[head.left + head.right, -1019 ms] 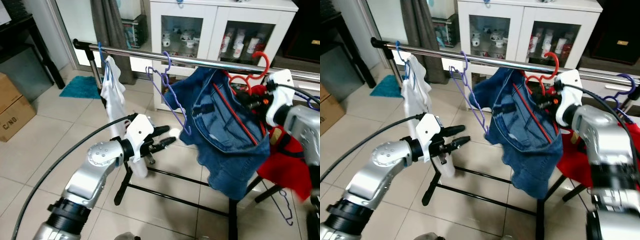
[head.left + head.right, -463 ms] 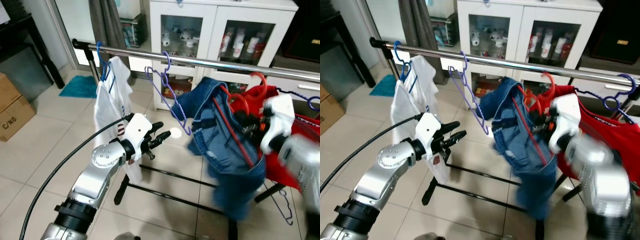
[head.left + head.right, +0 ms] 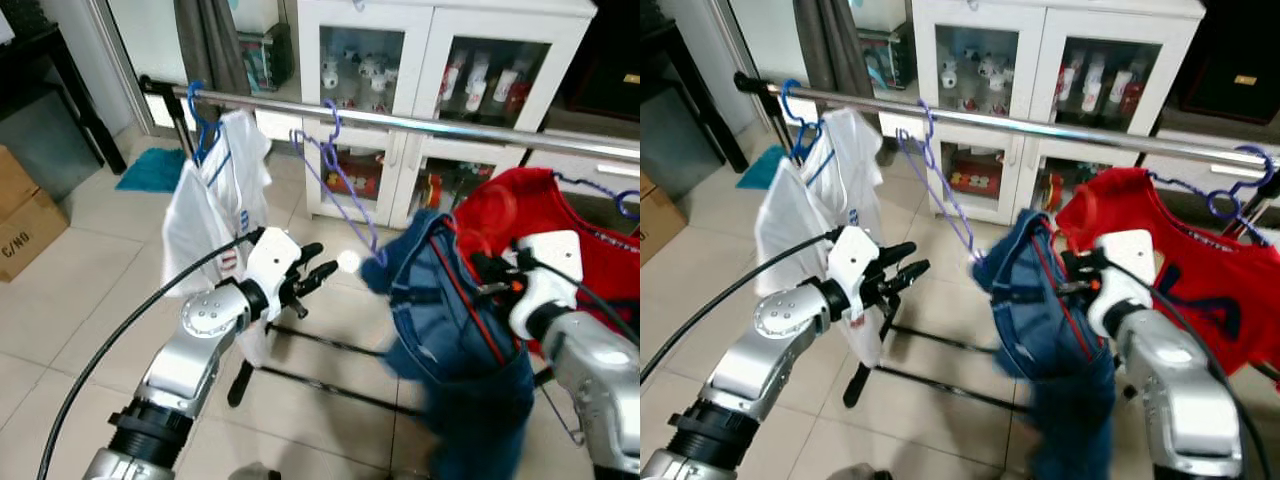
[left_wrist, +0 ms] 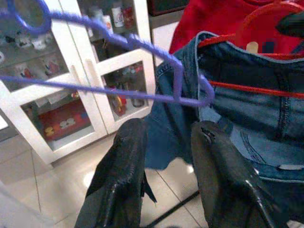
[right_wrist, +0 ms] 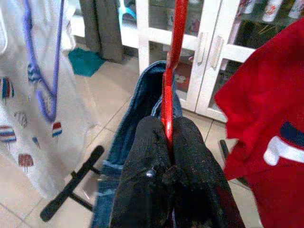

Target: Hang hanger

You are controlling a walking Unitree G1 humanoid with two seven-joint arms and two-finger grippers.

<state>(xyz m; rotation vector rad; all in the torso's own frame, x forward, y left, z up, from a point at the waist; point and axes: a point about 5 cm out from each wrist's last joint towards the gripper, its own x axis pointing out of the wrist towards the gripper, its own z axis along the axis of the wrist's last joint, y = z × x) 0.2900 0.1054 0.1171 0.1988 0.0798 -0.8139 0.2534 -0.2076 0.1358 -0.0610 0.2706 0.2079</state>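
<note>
Right wrist view: right gripper (image 5: 167, 137) clamps the red hanger (image 5: 172, 57) carrying denim jeans (image 3: 460, 340); left wrist view: left gripper (image 4: 166, 156) gapes beside the empty purple hanger (image 4: 118, 95).

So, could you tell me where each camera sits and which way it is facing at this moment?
Left and right eye views: on the head, looking forward and down at the clothes rail; both silver arms show.
Left wrist view: along the open left gripper at the purple hanger and jeans.
Right wrist view: along the right gripper, shut on the red hanger.
All views share the jeans and the white cabinet.
</note>
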